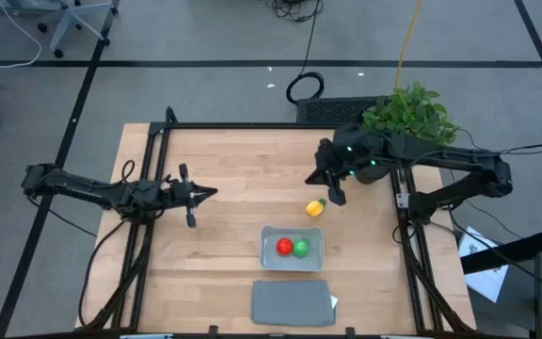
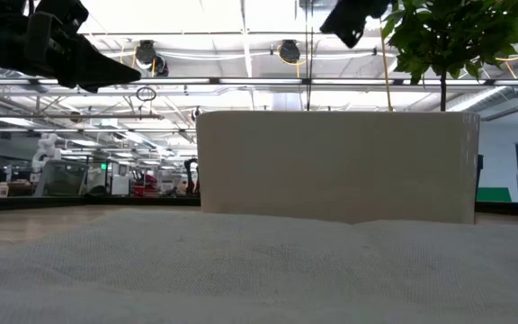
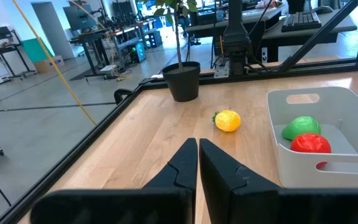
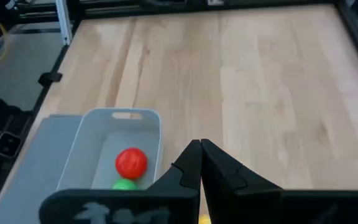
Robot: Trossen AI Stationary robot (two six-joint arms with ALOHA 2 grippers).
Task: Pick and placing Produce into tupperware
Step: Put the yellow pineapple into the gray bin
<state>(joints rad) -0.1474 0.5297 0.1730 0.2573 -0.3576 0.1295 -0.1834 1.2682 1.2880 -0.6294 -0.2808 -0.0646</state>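
Observation:
The tupperware (image 1: 292, 262) stands on the table near its front edge, with the red piece (image 1: 284, 247) and the green piece (image 1: 301, 249) of produce resting on its floor. The yellow piece (image 1: 315, 208) lies on the bare wood just beyond the tupperware. My right gripper (image 1: 338, 197) hangs shut above the table, just beyond the yellow piece, holding nothing; its wrist view shows the shut fingers (image 4: 199, 152) over bare wood beside the tupperware (image 4: 114, 149). My left gripper (image 1: 207, 194) waits shut and level at the table's left, pointing toward the yellow piece (image 3: 227, 121).
A flat grey cloth (image 1: 293, 302) lies at the table's front edge, just before the tupperware. A leafy potted plant (image 1: 412, 113) stands at the far right corner, behind my right arm. Bare wood stretches between the two grippers and across the far left.

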